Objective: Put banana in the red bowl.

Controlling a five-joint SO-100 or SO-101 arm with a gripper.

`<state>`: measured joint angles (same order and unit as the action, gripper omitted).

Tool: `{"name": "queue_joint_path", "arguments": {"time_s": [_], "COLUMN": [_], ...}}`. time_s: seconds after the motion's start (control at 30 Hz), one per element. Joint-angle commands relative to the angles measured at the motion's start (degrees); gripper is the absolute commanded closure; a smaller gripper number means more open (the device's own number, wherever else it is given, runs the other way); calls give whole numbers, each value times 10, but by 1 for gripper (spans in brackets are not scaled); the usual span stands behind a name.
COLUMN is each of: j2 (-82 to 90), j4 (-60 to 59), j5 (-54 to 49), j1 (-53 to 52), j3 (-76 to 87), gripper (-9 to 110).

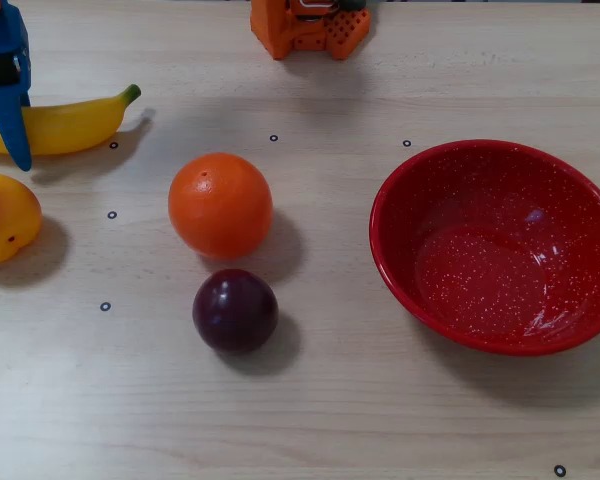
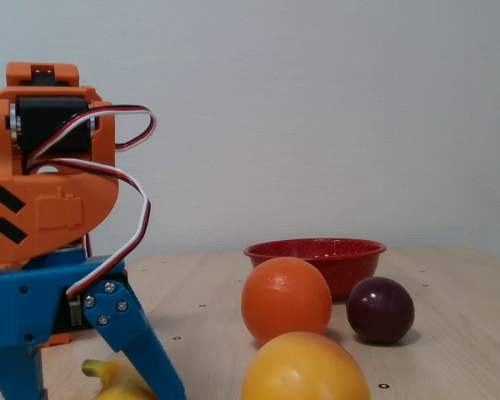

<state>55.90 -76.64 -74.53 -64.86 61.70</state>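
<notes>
The yellow banana (image 1: pixel 75 122) with a green stem tip lies on the table at the far left of the overhead view. My blue gripper (image 1: pixel 10 125) is down over its left part, open, with one finger (image 1: pixel 18 140) on the near side. In the fixed view the two blue fingers (image 2: pixel 137 342) stand wide apart, with the banana (image 2: pixel 117 382) low between them; I cannot tell whether they touch it. The red speckled bowl (image 1: pixel 385 215) stands empty at the right of the overhead view. It also shows in the fixed view (image 2: pixel 317 254) behind the fruit.
An orange (image 1: pixel 220 203) and a dark plum (image 1: pixel 235 310) sit in mid-table between banana and bowl. A round yellow-orange fruit (image 1: pixel 2 217) lies just in front of the banana. The orange arm base (image 1: pixel 310 25) stands at the table's back edge.
</notes>
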Motion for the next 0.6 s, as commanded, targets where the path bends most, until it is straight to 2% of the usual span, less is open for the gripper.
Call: {"name": "queue_joint_path", "arguments": {"time_s": [0.0,0.17,0.33,0.57], "j2": [30,36,43,58], "j4": [11,18,20,25], "j5": [1,-3,-7,2], "j1": [9,7,5,-4], "j3": [-37,-22,-10,-3], "gripper": [71,80,102,102]}}
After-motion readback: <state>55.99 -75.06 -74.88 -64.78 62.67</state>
